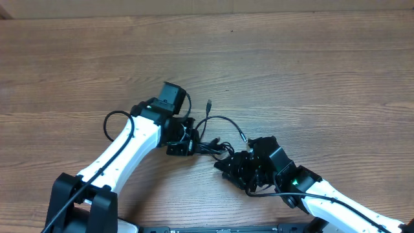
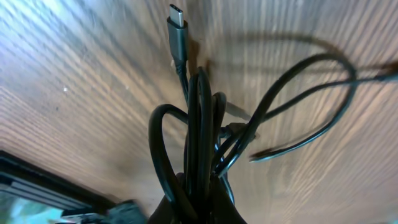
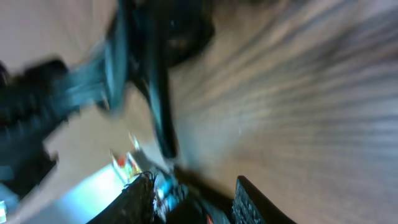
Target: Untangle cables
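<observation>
Overhead view: the cables (image 1: 208, 146) are seen as a small dark tangle near the middle of the wooden table (image 1: 310, 65), stretched between the two arms. The long axis of the tangle is laid roughly left to right, dropping slightly toward the near edge at its right end. Its left end is pinched in the left gripper (image 1: 183, 144), which is clenched on the bundled cords. Its right end is lost against the right gripper (image 1: 234, 169). From the bundle one free cord is carried toward the far edge of the table and is ended by a small plug (image 1: 209, 103) that points away from the arms. A thin loop (image 1: 223, 118) is arched over the tangle and is brought down to a second plug end (image 1: 243, 137), just beside the right gripper.

In the left wrist view the strands are seen gathered side by side where they are clamped at the bottom of the frame, fanning outward from there. The grey plug is held straight ahead of the jaws, with its open face turned away from them.

The right wrist view is heavily blurred. Two dark fingers (image 3: 252, 202) are made out at the bottom edge, but whether the right claw is released or closed on a cord cannot be told.
</observation>
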Tool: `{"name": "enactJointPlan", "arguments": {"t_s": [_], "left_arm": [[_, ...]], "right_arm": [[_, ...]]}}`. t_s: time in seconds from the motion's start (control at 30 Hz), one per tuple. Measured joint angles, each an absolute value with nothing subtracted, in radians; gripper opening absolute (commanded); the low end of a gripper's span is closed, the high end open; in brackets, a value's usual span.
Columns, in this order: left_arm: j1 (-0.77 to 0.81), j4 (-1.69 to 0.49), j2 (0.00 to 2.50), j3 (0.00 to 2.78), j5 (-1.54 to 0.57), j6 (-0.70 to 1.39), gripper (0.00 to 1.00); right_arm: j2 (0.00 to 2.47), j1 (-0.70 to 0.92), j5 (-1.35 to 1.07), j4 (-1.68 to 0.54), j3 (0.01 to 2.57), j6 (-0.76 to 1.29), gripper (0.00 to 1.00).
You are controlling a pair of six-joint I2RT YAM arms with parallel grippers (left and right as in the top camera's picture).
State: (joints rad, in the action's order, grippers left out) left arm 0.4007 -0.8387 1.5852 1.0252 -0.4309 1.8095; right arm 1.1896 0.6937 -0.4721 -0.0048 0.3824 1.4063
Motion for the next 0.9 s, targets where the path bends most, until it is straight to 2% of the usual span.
{"name": "enactJointPlan", "arguments": {"t_s": [0.13,0.2,0.3,0.33,0.6,0.7,0.77,0.9], "left_arm": [[0.452,-0.838,1.585,1.025,-0.436,1.812,0.04],[0.463,-0.833,1.585,1.025,-0.436,1.816,0.04],[0.463,-0.83,1.585,1.025,-0.448,1.821,0.04],[0.463,-0.831,1.585,1.025,-0.458,1.824,0.04],[0.464,-0.727,1.585,1.025,-0.497,1.798,0.04],[0.455,-0.681,1.585,1.025,-0.487,1.76,0.04],[0.437,-0.679,1.585,1.025,-0.448,1.726,0.04],[0.43,-0.672,1.585,1.025,-0.358,1.709,0.05]], "right_arm": [[1.19,0.694,-0.382,-0.004,0.382,1.453,0.32],[1.19,0.694,-0.352,-0.005,0.382,1.466,0.25],[1.19,0.695,-0.324,-0.009,0.382,1.48,0.06],[1.19,0.694,-0.313,-0.017,0.382,1.484,0.04],[1.19,0.693,-0.303,-0.154,0.382,1.435,0.04],[1.19,0.693,-0.349,-0.144,0.382,1.332,0.04],[1.19,0.688,-0.459,-0.07,0.381,1.165,0.04],[1.19,0.688,-0.616,-0.023,0.381,0.989,0.04]]}}
